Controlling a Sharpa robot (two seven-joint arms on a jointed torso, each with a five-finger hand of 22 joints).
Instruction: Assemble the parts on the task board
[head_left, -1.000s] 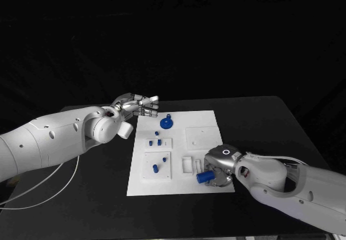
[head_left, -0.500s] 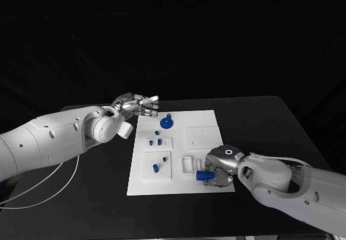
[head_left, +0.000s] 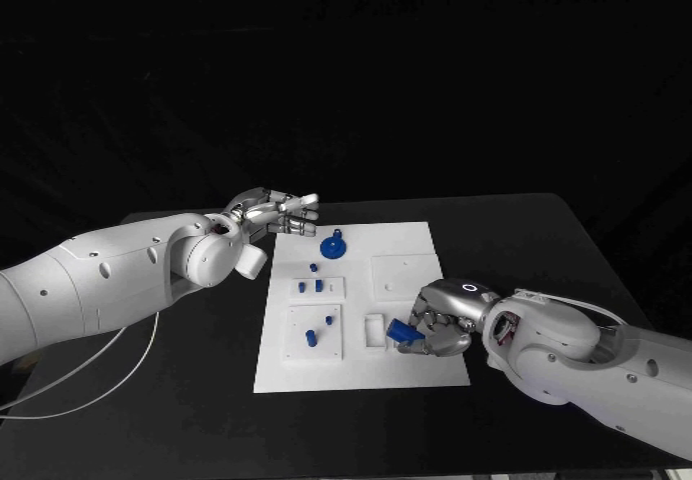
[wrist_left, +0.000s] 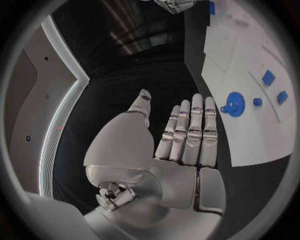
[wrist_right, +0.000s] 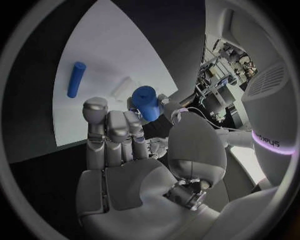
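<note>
Since a second ago the right hand (head_left: 437, 322) has lifted off the near right corner of the task board (head_left: 411, 242) and turned, carrying its blue cylinder (head_left: 405, 333) up and toward the middle of the board; the left hand (head_left: 274, 212) has stayed where it was.

At the far left corner of the board, the left hand hangs just off the edge, holding nothing; the left wrist view shows its fingers (wrist_left: 190, 131) straight and side by side with the thumb apart. On the board's left half lie the other blue parts: a round disc with a small knob (head_left: 333, 246) near the far edge, two small pegs (head_left: 310, 285) on a raised white square below it, and a slanted pin (head_left: 312, 338) with another small piece (head_left: 329, 320) on the next square toward the robot. A plain raised white plate (head_left: 404, 273) sits on the right half.

Near the board's right near side, the right hand grips the blue cylinder between thumb and fingers, tilted, over a small white slotted block (head_left: 375, 330). In the right wrist view the cylinder (wrist_right: 146, 101) stands above the fingertips, with a blue pin (wrist_right: 75, 79) lying on the white board (wrist_right: 106, 45) beyond
</note>
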